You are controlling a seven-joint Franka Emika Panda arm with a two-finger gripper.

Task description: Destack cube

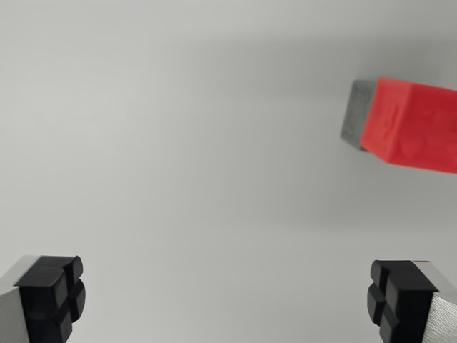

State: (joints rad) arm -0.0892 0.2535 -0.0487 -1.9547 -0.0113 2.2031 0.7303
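A red cube (414,123) shows at the wrist view's right edge, upper half, partly cut off by the frame. A grey cube (357,113) sits directly against its left side as pictured, so the two form a stack seen from above. My gripper (225,296) is open, its two black fingertips (50,293) at the bottom corners with nothing between them. The stack lies well up and to the right of the gap between the fingers.
A plain light grey surface (178,143) fills the view beyond the cubes.
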